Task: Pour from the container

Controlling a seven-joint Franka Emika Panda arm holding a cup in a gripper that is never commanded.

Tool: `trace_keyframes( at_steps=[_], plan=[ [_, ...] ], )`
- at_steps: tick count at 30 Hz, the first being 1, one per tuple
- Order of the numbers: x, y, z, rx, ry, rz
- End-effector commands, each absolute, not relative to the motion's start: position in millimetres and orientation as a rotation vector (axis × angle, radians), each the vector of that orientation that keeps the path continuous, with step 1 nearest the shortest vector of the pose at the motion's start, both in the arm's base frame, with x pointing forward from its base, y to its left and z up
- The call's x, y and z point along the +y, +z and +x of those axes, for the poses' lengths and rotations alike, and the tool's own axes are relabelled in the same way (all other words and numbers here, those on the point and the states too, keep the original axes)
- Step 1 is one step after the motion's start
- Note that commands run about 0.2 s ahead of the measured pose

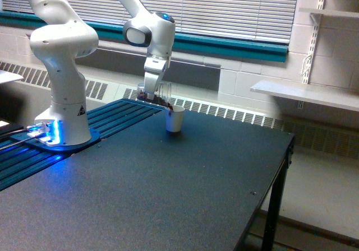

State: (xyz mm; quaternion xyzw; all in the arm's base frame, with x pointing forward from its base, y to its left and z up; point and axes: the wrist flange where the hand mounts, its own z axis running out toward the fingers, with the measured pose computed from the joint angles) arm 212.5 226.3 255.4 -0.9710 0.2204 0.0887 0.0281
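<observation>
1. At the exterior view's left, the white robot arm base with blue glowing lights [56,129] stands on a blue ribbed panel [120,114] that lies along the edge of the table.
2. The white jointed robot arm [148,29] reaches from this base up and over toward the exterior view's right, and its pincer points roughly sideways.
3. At the end of the arm, the pincer [150,90] is closed on the small transparent clear plastic cup [160,94] (its fingers are hard to see apart, but the cup hangs from it in the air).
4. This clear cup is held above the table, tilted strongly on its side, with its mouth toward the exterior view's right.
5. Dark brown small pieces [161,101] show along the low side of the clear cup, as far as its mouth.
6. Just beside and under that mouth, the opaque white paper cup [174,119] stands upright on the table; whether the two cups touch I cannot tell.
7. The wide dark grey table [185,189] takes the middle of the view.
8. At the exterior view's right, a pale wall shelf [305,93] is fixed to the block wall.
</observation>
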Motion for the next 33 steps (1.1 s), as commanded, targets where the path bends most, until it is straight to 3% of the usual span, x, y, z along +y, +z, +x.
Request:
trace_keyframes(
  at_steps=[1,33],
  plan=[
    [223.4,249.5,213.8,0.657,0.296,-3.015],
    [238.4,260.9,239.8,0.551,0.296,-3.064]
  ],
)
